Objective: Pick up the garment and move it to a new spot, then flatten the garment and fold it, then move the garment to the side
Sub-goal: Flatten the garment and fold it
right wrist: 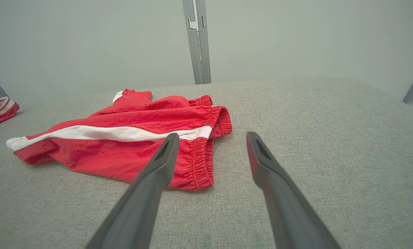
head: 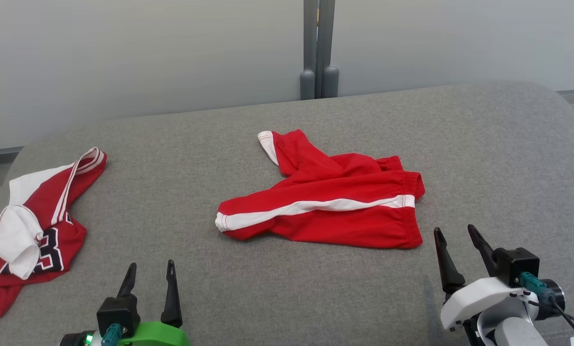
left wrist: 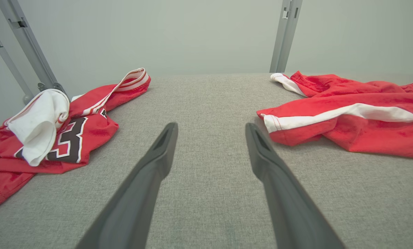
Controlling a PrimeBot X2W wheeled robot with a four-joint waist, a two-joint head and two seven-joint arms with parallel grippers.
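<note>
A red garment point(head: 325, 211), a pair of shorts with a white side stripe, lies crumpled in the middle of the grey padded surface point(head: 171, 158). Its elastic waistband points right and one leg is folded back toward the wall. My right gripper point(head: 454, 229) hovers open just in front of the waistband's right corner, with nothing between its fingers. In the right wrist view the shorts point(right wrist: 123, 152) lie ahead and to the left of the right gripper point(right wrist: 212, 134). My left gripper point(head: 152, 264) is open and empty at the near edge. The shorts point(left wrist: 358, 128) are off to the right of the left gripper point(left wrist: 210, 125).
A red and white jersey point(head: 37, 226) with a dark number lies bunched at the surface's left edge, also seen in the left wrist view point(left wrist: 71, 138). A grey metal post point(head: 319, 48) stands against the pale wall behind. Bare grey fabric lies between the two garments.
</note>
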